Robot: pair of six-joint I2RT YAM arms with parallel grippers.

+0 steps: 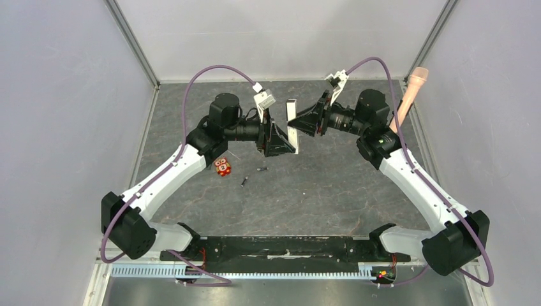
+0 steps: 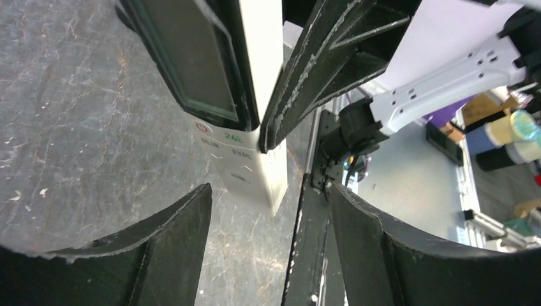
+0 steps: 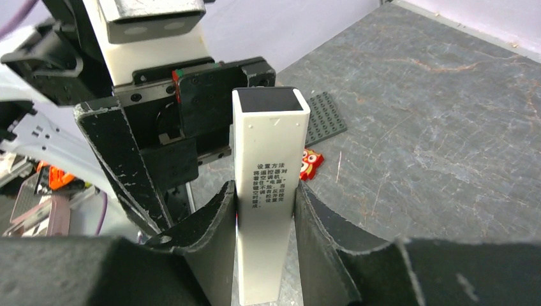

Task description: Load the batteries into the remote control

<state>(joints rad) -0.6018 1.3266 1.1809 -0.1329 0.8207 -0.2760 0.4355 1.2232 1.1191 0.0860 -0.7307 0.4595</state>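
R gripper (image 3: 265,190) is clenched on the remote control (image 3: 268,150). One finger presses each narrow side of the white body, and the printed back face is twd the wrist cam. Past the fingertips the remote runs on to its far end, which shows a dark rectangle framed in white. It looks clear of the tabletop.

L gripper (image 2: 270,191) is directly opposite the R one, spread wide and grasping nothing. The remote's button end sits btwn its two fingers, abt level w/ the tips. There's a gap on both sides and no contact that can be seen. From the L wrist cam the remote's screen and red power mark face the cam. One R finger lies against the remote's edge beside the screen.

Farther out, seen past the remote from the R wrist:
- red-orange owl toy (image 3: 311,163) on the table
- grey studded plate (image 3: 326,118) just beyond the toy

In the top view the batteries (image 1: 261,169) lie on the table on the arm-base side of the L gripper, near it but not under either gripper's fingers. The 2nd cell (image 1: 244,181) is a bit further twd the bases, and the two aren't touching. The owl toy is just outboard of them, beside the L forearm.

Farthest is the pink microphone (image 1: 412,88), well behind the R gripper by the R wall.
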